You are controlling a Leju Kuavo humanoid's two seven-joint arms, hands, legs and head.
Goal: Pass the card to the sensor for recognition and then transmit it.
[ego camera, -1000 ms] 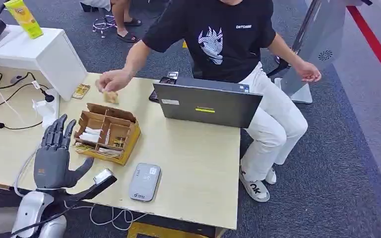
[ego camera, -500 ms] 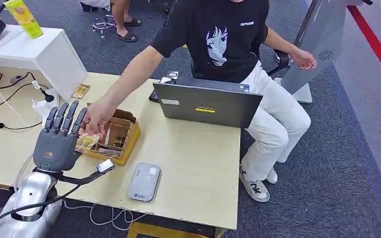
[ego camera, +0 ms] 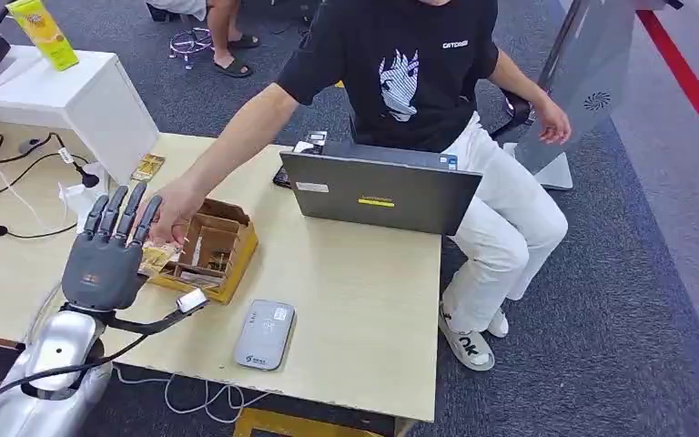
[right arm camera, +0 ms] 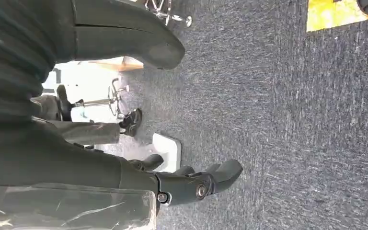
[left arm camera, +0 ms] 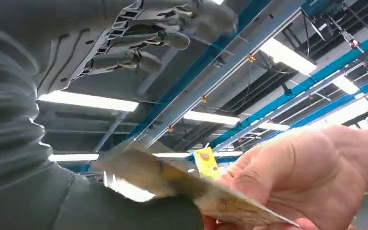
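Observation:
My left hand (ego camera: 109, 255) is raised over the table's left part, palm facing away from me, with its fingers (ego camera: 126, 211) straight and spread. A person's hand (ego camera: 171, 214) reaches across the cardboard box (ego camera: 227, 238) and holds a yellowish card (ego camera: 159, 258) against my palm. In the left wrist view the card (left arm camera: 172, 179) lies across the base of my thumb, pinched by the person's hand (left arm camera: 306, 177), and my fingers (left arm camera: 139, 48) stay apart from it. The grey card sensor (ego camera: 265, 334) lies flat near the table's front edge. My right hand (right arm camera: 76, 158) hangs above the carpet, holding nothing.
The divided box holds several cards. An open laptop (ego camera: 382, 191) stands at the table's far side, in front of the seated person. Another card (ego camera: 148, 167) lies by a white cabinet (ego camera: 82, 100). Cables (ego camera: 18, 173) run over the table at the left.
My left hand turned beside the box and closed its thumb in. The person's hand came down from the table's far side with the card and set it against my palm.

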